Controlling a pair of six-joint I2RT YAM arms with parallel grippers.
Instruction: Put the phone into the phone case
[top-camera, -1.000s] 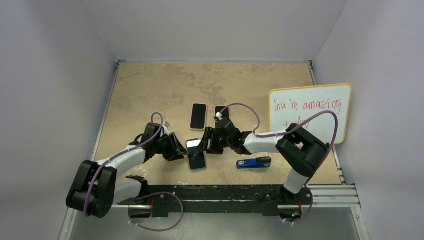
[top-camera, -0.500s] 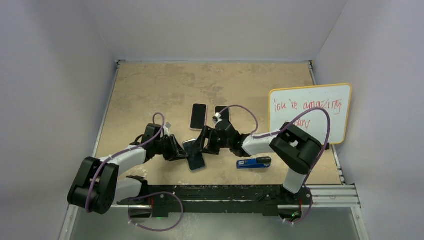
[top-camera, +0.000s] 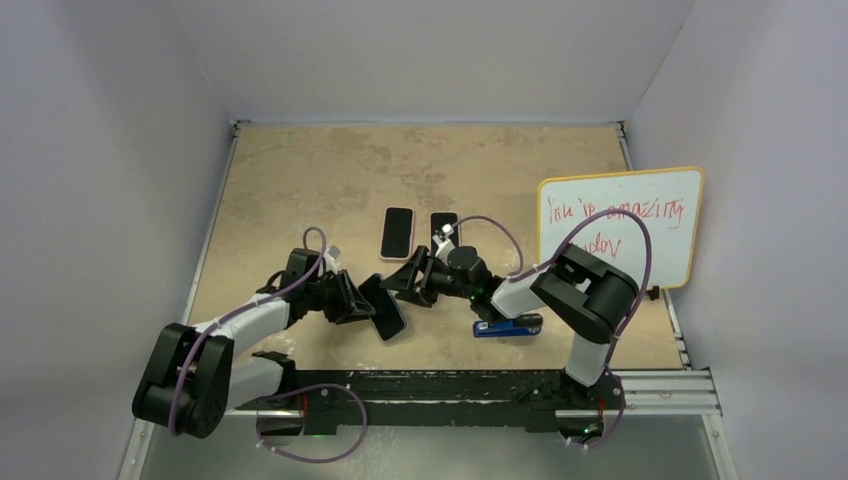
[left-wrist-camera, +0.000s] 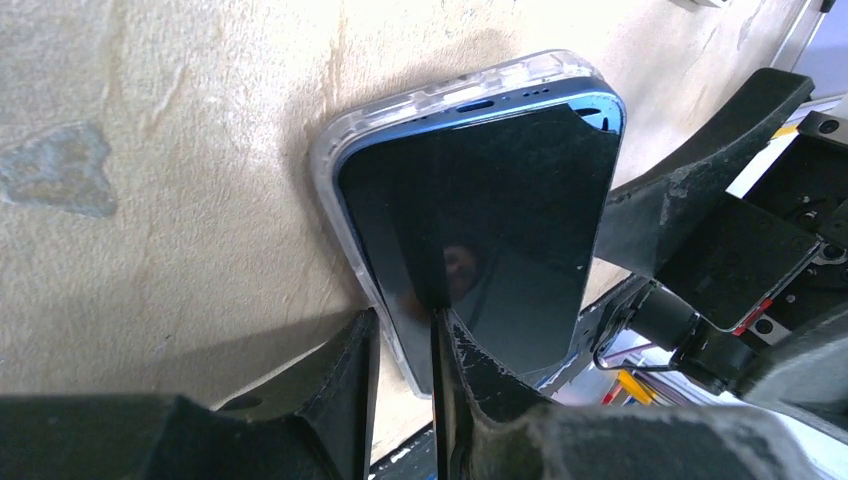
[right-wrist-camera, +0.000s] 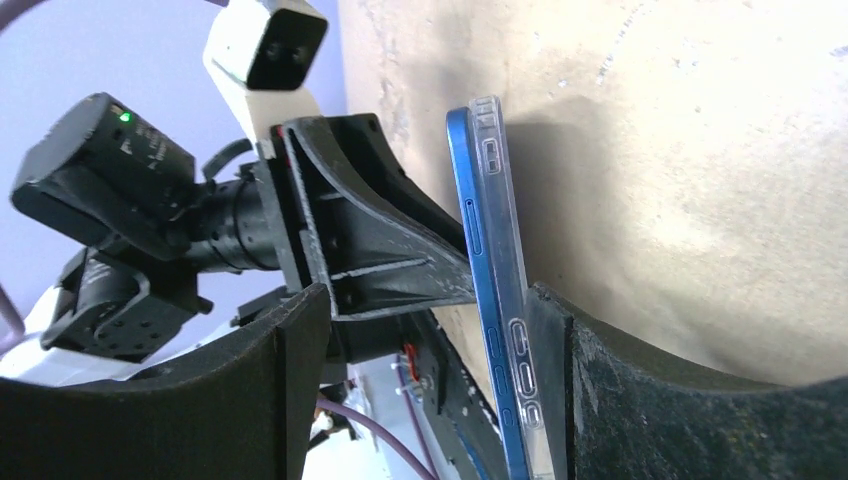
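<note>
The blue phone (left-wrist-camera: 490, 200) with a dark screen sits partly in the clear phone case (left-wrist-camera: 400, 105), its top corner still proud of the rim. The pair is held nearly flat, low over the table (top-camera: 300, 190). My left gripper (left-wrist-camera: 405, 345) is shut on the phone's lower edge; in the top view it (top-camera: 352, 298) holds the phone (top-camera: 384, 306) from the left. My right gripper (right-wrist-camera: 425, 300) is open, straddling the phone (right-wrist-camera: 470, 200) and case (right-wrist-camera: 497, 180), with its right finger (right-wrist-camera: 640, 400) against the case back. In the top view it (top-camera: 405, 282) is just right of the phone.
A pink-cased phone (top-camera: 397, 232) and a dark phone (top-camera: 443, 224) lie just behind the grippers. A blue object (top-camera: 508, 326) lies near the front right. A whiteboard (top-camera: 620, 225) with red writing leans at the right wall.
The phone and case have turned a little, their far end to the left. My right gripper has moved left around them, and the right arm has folded closer in.
</note>
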